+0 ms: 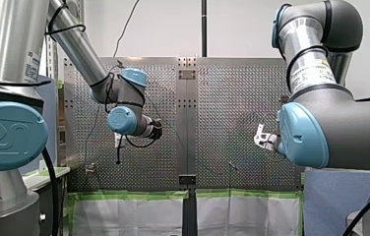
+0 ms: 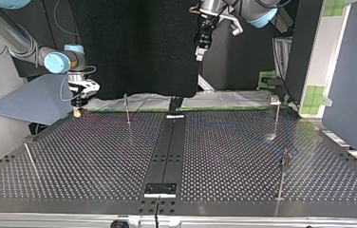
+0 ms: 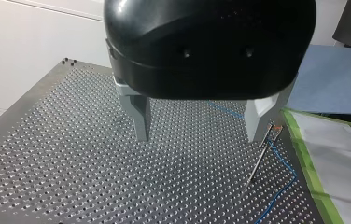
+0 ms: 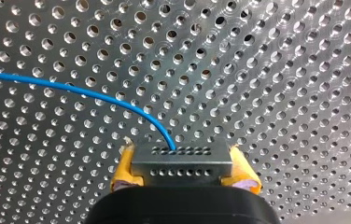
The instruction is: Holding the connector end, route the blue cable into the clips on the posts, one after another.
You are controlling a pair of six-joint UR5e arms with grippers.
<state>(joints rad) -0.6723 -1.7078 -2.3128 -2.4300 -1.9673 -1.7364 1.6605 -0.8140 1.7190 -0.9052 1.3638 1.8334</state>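
Connector [image 4: 181, 167] pinched by my right gripper [image 4: 183, 161], over the table's [image 4: 281, 70] far left in the top view; blue cable [image 4: 71, 89] trails from it. My left gripper [image 3: 198, 125] spread, near a post [image 3: 260, 156].

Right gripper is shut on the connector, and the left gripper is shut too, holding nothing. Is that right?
Not quite. My left gripper holds nothing, but it is open: the left wrist view shows its fingers wide apart above the table. My right gripper is indeed shut on the connector, blue cable leading out.
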